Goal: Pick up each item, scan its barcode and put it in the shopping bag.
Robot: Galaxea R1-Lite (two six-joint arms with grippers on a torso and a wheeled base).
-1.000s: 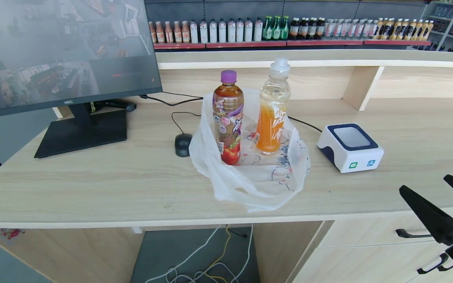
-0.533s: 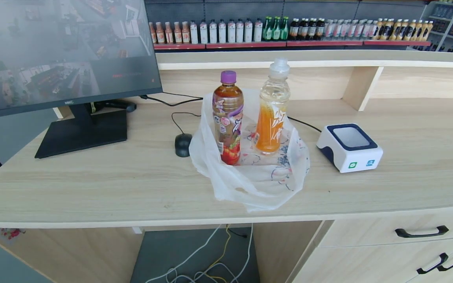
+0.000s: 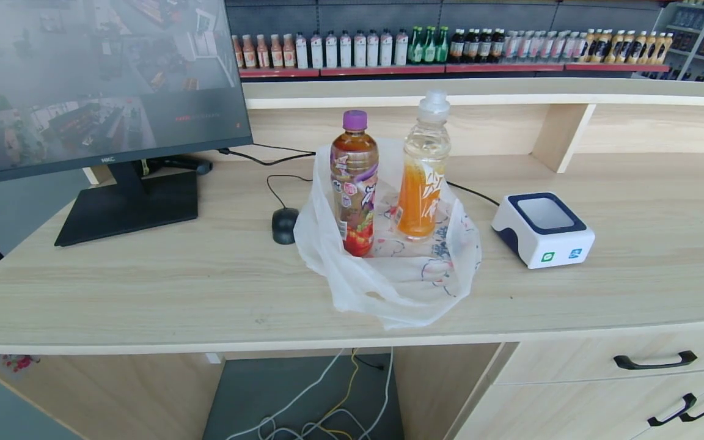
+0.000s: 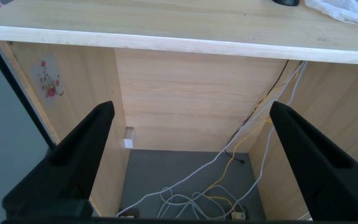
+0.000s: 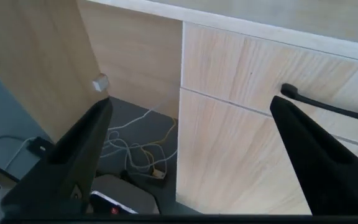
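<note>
White, thin plastic makes up the shopping bag, which lies slumped open in the middle of the pale wood surface. Two bottles stand upright inside it. The purple-capped bottle of reddish-brown drink stands at the bag's 9 o'clock side. The orange drink bottle, with a clear cap, stands just beside it at about 2 o'clock.

The white and navy scanner rests on the surface at 3 o'clock from the bag, apart from it. A black mouse lies at the bag's 9 o'clock edge, and a dark monitor stands farther off at 10 o'clock.

The left end effector has its fingers spread wide around nothing, higher than and in front of the surface's front edge, facing loose cables in the recess. The right end effector is likewise spread and bare, facing a drawer handle.
</note>
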